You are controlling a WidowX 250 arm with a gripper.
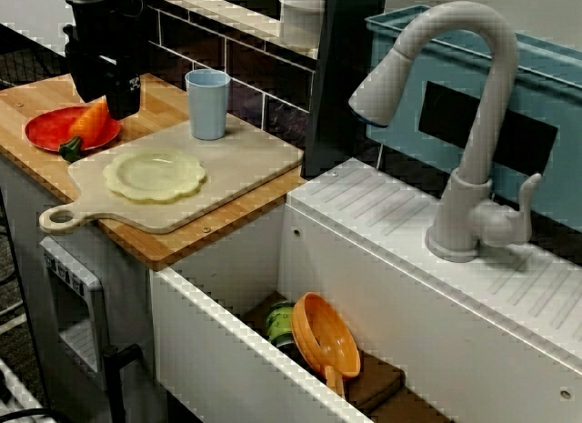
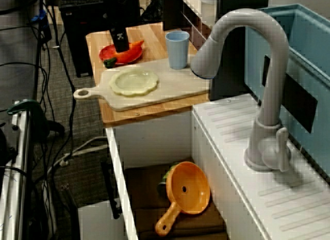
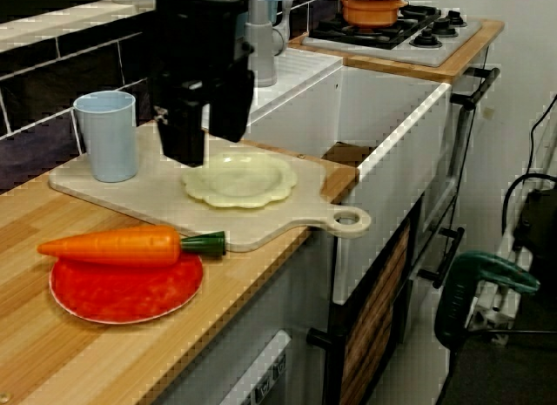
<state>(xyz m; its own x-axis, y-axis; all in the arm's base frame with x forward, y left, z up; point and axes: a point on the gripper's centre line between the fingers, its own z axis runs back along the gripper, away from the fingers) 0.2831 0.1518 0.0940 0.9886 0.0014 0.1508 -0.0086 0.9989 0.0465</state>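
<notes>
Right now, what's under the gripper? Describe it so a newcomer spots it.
On the wooden counter beside the sink, a red plate sits next to the cutting board. The carrot lies across it, below the gripper: long, orange, green-stemmed, unlike the pale plate and blue cup.

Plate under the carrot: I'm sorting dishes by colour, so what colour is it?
Red; the round flat plate shows best in the view from the counter's end.
</notes>
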